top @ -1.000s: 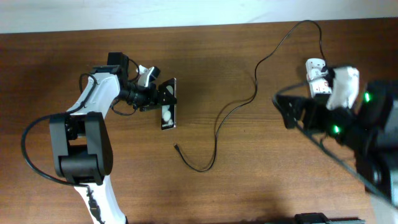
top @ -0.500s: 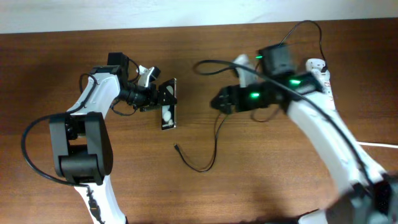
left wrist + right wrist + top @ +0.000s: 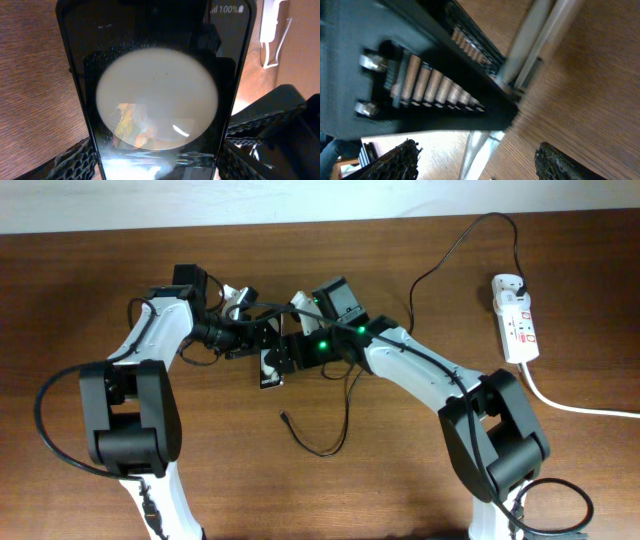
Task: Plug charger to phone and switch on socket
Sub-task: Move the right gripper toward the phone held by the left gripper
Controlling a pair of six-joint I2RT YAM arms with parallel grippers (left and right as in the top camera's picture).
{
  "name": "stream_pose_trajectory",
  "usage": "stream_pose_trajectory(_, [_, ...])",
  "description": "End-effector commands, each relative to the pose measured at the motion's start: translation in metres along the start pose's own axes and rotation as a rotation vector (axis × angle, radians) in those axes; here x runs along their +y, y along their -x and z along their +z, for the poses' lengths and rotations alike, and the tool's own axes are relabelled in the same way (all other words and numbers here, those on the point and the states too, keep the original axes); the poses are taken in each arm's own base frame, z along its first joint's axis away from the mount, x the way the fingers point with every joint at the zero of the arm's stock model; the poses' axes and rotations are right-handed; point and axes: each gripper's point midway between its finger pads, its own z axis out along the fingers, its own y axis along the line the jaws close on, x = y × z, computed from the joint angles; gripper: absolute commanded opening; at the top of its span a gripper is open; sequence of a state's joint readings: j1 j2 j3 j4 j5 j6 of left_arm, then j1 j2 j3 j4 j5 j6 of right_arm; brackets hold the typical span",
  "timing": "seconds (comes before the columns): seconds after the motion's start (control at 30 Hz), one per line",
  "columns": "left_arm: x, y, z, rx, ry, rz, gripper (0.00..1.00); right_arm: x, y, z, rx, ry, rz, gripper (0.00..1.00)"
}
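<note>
Right gripper (image 3: 285, 351) swung left to phone (image 3: 270, 370), jaws apart | left gripper (image 3: 262, 333) clamps phone | charger (image 3: 346, 415) limp, light: pinch behind plug tip (image 3: 284, 416)

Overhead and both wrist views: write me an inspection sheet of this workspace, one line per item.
Surface: brown wooden table, no spills seen.
Job's things: small black glossy smartphone near the middle of the table; white power strip with red switch marks at the right side; charger not in the phone.
Clutter: nothing seen.
Grippers: left gripper has its jaws on the phone's sides; right gripper is beside the phone, jaws open and empty.
Cables: thin black charger cable runs from the white adapter on the strip to its plug tip, which lies loose short of the phone; thick white cord leaves the strip rightward.
Surroundings: pale strip beyond the table's far edge; blue cloth-like thing and other objects beyond the table.
</note>
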State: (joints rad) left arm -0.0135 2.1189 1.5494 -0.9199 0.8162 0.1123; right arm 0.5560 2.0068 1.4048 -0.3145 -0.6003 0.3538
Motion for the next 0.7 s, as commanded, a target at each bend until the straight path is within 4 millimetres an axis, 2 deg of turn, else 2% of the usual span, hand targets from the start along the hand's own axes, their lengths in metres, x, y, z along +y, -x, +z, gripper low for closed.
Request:
stream_pose_trajectory(0.0, [-0.015,0.009,-0.007,-0.029,-0.056,0.032,0.77,-0.008,0.000,0.008,-0.033,-0.105,0.079,0.76])
stream_pose_trajectory(0.1, [-0.015,0.009,-0.007,-0.028,-0.056,0.031,0.77,0.002,0.003,0.014,-0.054,-0.097,0.074,0.66])
stream_pose_trajectory(0.23, [-0.015,0.009,-0.007,-0.028,-0.057,0.031,0.77,-0.002,0.003,0.017,-0.070,-0.140,0.092,0.55])
stream_pose_trajectory(0.33, [-0.015,0.009,-0.007,-0.028,-0.057,0.031,0.77,-0.004,0.002,0.019,-0.068,-0.144,0.094,0.52])
stream_pose_trajectory(0.43, [-0.015,0.009,-0.007,-0.028,-0.057,0.031,0.77,-0.005,0.002,0.020,-0.067,-0.145,0.095,0.43])
stream_pose_trajectory(0.57, [-0.015,0.009,-0.007,-0.028,-0.057,0.031,0.77,-0.006,0.002,0.019,-0.070,-0.152,0.095,0.42])
stream_pose_trajectory(0.67, [-0.016,0.009,-0.007,-0.028,-0.058,0.030,0.77,-0.014,-0.003,0.027,-0.054,-0.164,0.105,0.41])
